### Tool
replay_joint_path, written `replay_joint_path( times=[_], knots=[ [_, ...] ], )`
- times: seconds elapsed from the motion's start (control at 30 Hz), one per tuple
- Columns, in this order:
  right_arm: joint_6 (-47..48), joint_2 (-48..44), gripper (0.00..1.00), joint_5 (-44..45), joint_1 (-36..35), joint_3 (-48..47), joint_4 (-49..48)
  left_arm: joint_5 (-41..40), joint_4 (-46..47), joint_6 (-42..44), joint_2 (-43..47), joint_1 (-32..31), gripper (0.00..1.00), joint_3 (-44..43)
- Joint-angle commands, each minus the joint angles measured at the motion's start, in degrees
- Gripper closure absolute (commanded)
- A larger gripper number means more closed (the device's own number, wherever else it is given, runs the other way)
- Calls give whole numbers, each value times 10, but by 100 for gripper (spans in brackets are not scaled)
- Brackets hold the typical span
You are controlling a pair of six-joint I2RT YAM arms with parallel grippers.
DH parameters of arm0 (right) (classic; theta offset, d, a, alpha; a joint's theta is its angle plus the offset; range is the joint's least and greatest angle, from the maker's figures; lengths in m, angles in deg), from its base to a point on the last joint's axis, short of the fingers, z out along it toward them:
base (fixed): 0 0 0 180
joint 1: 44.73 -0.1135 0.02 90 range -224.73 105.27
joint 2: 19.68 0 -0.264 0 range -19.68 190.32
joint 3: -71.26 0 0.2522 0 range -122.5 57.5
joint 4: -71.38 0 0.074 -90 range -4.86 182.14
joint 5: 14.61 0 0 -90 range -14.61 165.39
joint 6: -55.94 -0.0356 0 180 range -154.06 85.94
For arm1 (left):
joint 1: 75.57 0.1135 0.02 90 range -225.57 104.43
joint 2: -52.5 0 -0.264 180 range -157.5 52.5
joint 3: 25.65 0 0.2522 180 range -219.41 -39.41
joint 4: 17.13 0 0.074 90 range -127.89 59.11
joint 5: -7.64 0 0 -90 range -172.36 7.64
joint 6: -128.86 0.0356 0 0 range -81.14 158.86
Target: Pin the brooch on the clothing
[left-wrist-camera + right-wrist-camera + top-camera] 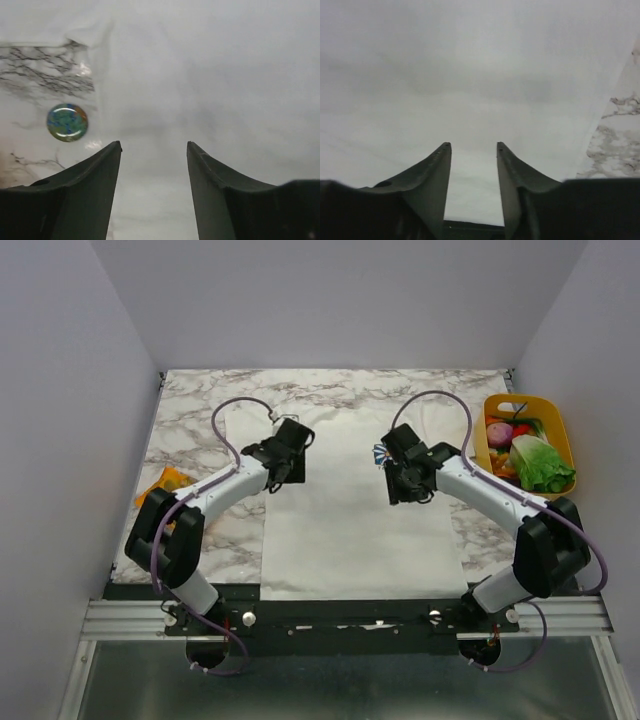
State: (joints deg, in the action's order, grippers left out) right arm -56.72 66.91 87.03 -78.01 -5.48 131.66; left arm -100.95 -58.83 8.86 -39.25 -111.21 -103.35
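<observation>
Where the shirt (350, 530) lies flat on the marble table (190, 420), both arms reach out over it; the left gripper (154, 145) hangs above the cloth near its left edge, jaws spread wide and holding nothing; the brooch (67, 122), a small round disc of green and blue with orange flecks, rests on the bare marble just beside that edge, below a fold of sleeve, left of the left finger and apart from it; the top view does not show it. The right gripper (473, 145) hovers over plain white cloth, jaws parted less widely and also empty, with marble showing at the right of its view; from above, the blue print (381, 453) peeps out just beside it. A yellow basket (555, 415) of vegetables stands at the table's right; an orange packet (172, 480) lies at its left.
</observation>
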Motion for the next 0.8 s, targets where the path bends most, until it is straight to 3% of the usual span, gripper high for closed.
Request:
replay_joint_path(
  times=[0.0,0.03,0.17,0.3,0.53,0.57,0.63,0.67,0.77],
  knots=[
    [54,33,42,-52,-2,-44,-55,-24,9,18,9,79,31,7],
    [61,52,35,-65,-3,-51,-72,-22,15,18,6,107,28,14],
    [76,102,27,-121,-3,-99,-114,35,46,1,0,179,28,46],
    [68,157,26,-195,-4,-148,-150,164,113,-27,24,243,31,104],
    [60,241,27,-333,-14,-219,-288,232,200,-68,55,302,38,187],
    [56,253,30,-348,-14,-230,-299,246,217,-73,59,310,40,198],
    [40,294,51,-390,-15,-256,-325,273,259,-86,68,328,41,224],
    [35,311,51,-401,-16,-283,-331,289,264,-87,68,332,42,226],
    [17,368,67,-430,-23,-346,-340,300,264,-83,56,338,44,225]
  ],
)
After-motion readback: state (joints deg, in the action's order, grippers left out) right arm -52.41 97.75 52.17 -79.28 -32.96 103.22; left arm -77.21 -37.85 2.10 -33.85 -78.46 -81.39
